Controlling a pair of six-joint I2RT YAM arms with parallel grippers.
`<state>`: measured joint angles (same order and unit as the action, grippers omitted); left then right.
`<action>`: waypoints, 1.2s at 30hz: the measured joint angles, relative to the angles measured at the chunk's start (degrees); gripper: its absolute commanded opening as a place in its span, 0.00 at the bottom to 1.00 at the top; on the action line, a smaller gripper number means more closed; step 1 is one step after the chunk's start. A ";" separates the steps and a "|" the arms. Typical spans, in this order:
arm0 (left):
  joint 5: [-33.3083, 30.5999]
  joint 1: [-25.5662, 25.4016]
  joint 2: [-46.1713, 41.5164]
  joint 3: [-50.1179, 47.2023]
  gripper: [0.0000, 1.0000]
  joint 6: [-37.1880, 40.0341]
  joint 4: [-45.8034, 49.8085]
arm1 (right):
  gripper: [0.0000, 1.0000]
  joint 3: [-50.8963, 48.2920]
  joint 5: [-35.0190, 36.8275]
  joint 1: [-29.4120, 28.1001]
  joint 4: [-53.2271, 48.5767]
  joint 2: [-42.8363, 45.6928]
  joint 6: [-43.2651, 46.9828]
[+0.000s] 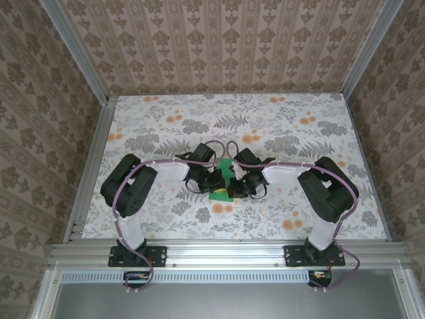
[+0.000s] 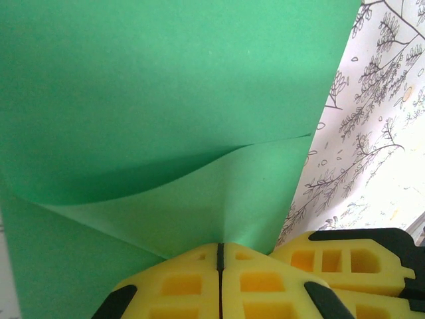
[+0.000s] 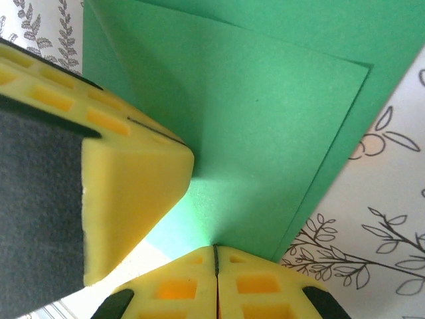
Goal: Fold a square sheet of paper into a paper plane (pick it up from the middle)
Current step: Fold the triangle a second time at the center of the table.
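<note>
My two arms bend inward and meet over the middle of the flower-patterned tabletop (image 1: 166, 126), about midway between its left and right edges and somewhat closer to the near edge than the far one. The paper plane (image 1: 220, 195) lies there between my tools as a bright green piece, narrow at its far end and wider toward the near edge, partly covered by both of them. My left tool (image 1: 216, 181) sits against its left side and my right tool (image 1: 237, 185) against its right, the two almost touching. In the left wrist view my left tool (image 2: 219, 251) has its yellow fingers (image 2: 179, 286) pressed together along one thin seam, and a curved flap of the paper plane (image 2: 166, 86) sweeps down and runs into that seam, so I have it pinched at the fold; my right tool's fingers (image 2: 352, 260) sit just beside, at the paper's right edge. In the right wrist view my right tool (image 3: 214, 251) is likewise closed pad to pad, tips up against the layered paper plane (image 3: 265, 113); I cannot tell whether a layer is caught between them. A finger (image 3: 133, 173) of my left tool rests on the paper close by.
</note>
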<state>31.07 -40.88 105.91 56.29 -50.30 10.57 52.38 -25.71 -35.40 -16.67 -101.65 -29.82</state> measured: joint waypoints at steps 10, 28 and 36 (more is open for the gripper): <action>3.32 4.33 1.92 1.84 0.08 3.30 1.20 | 0.08 -0.26 0.09 0.00 0.02 0.00 2.05; 4.70 14.73 3.13 3.17 0.09 10.95 1.70 | 0.08 -0.35 0.15 0.00 0.15 0.02 2.71; 2.71 16.37 0.66 2.62 0.10 11.80 1.46 | 0.08 -0.35 0.09 0.00 0.17 0.02 2.67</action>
<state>33.78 -24.51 106.56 58.92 -38.50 12.03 52.03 -25.63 -35.40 -16.49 -101.62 -27.16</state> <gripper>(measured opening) 0.098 0.084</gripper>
